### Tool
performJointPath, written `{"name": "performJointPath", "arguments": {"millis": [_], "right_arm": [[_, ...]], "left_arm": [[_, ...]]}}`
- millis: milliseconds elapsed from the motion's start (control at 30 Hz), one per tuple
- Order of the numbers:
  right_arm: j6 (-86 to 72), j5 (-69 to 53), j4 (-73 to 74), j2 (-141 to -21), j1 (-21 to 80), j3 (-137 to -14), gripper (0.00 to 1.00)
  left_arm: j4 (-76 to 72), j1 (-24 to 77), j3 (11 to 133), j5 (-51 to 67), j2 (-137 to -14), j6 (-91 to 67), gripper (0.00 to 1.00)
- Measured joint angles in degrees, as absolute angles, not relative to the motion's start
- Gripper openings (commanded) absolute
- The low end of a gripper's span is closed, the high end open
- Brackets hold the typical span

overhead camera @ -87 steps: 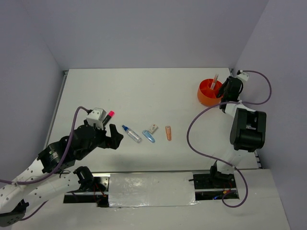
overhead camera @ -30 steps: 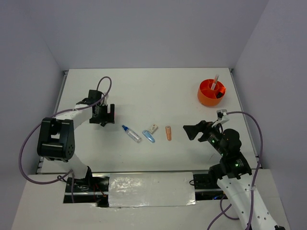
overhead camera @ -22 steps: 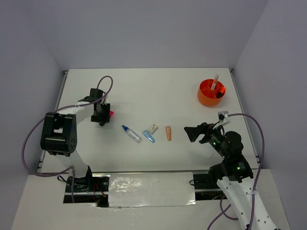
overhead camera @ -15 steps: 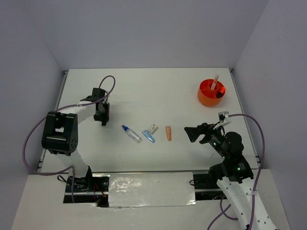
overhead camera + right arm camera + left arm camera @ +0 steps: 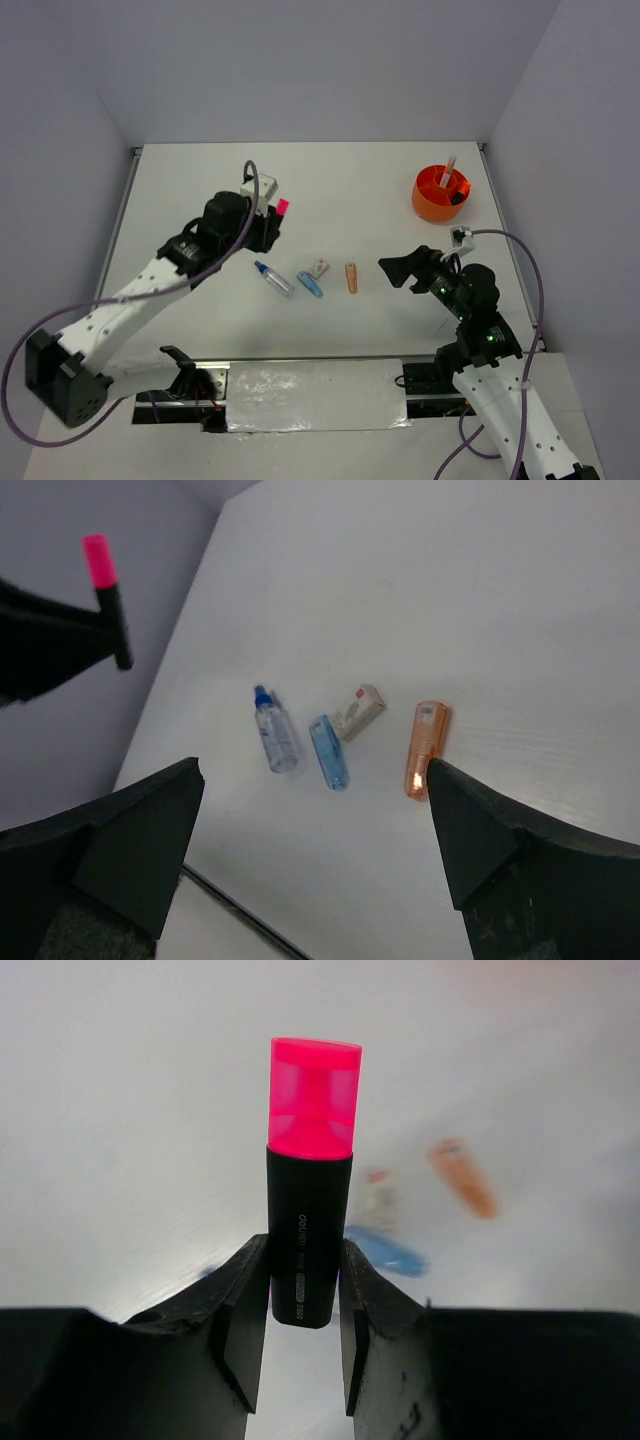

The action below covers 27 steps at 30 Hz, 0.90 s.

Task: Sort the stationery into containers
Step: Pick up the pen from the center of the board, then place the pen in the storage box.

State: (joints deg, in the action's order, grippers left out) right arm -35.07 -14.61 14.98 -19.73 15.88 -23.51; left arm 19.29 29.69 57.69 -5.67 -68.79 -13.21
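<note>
L tool (image 5: 303, 1280): clamped on pink-cap highlighter (image 5: 310, 1205), butt end visible betw. fingers (image 5: 243, 1305). R tool (image 5: 402, 272): jaws spread wide above bench (image 5: 350, 180). Orange tub (image 5: 430, 210): contents indistinct.

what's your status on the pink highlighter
Left fingers shut on pink-capped highlighter, held above table. Right fingers open, empty, near peach piece. Nothing between highlighter and orange tub.

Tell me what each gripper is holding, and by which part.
The left gripper grips the pink-capped highlighter by the lower end of its black barrel, cap pointing outward. The right gripper is open and holds nothing.
</note>
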Motion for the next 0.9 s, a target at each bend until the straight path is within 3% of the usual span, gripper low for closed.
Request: {"name": "performJointPath", "arguments": {"millis": [200,433,800,900], "right_arm": [[-44.05,-14.37,9.54,-20.38,15.90,-24.71,0.98],[-51.57,-16.95,-0.40,-26.92,18.74,-26.70,0.97],[-52.38,-12.14,-7.01,-36.67,32.23,-26.68,0.95],[-51.75,-11.11,-8.45,-37.52,33.32,-26.68,0.90]], "left_arm": [[7.51,43.31,48.71,-0.32,-52.53,-16.99,0.00],[-0.21,56.40,42.39,0.56,-56.53,-18.31,0.00],[-6.96,57.58,44.77,0.21,-62.98,-18.33,0.00],[-7.35,57.56,46.48,0.19,-64.75,-18.31,0.00]]}}
